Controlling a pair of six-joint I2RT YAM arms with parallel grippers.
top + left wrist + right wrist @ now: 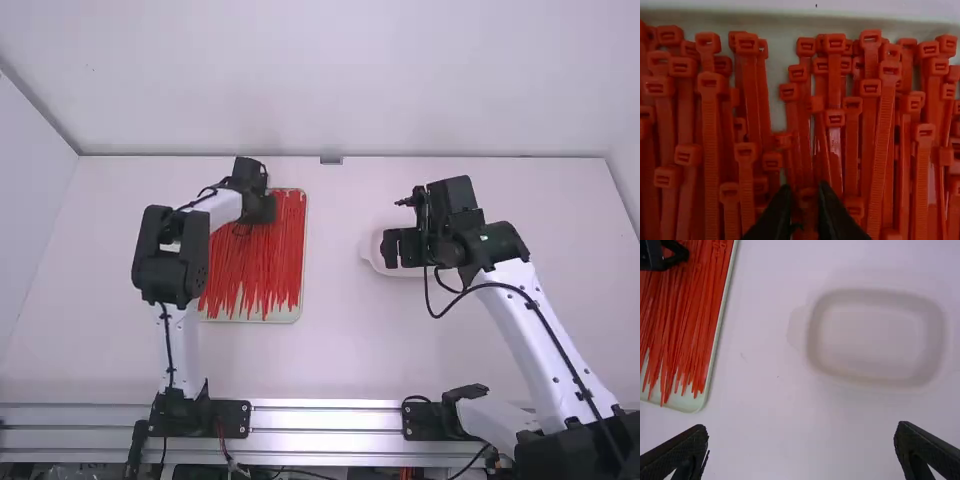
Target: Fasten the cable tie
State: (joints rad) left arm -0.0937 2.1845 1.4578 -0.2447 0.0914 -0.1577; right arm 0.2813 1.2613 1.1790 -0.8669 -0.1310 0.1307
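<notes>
Cable ties (262,262), red, lie heaped on a pale tray (285,316), where the left gripper (804,202) is slightly open around 1 cable tie (808,192); the right gripper (800,435) hangs wide open above a white dish (875,337).

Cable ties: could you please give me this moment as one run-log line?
left claw: slightly open around one cable tie in the red pile | right claw: open, above table by white dish | tie not yet fastened

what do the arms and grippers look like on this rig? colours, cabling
Left arm and right arm: white links, bulky black joints, thin black cables looping outside them. Left gripper and right gripper are black; the right one's fingers are wedge-shaped, finely textured.
</notes>
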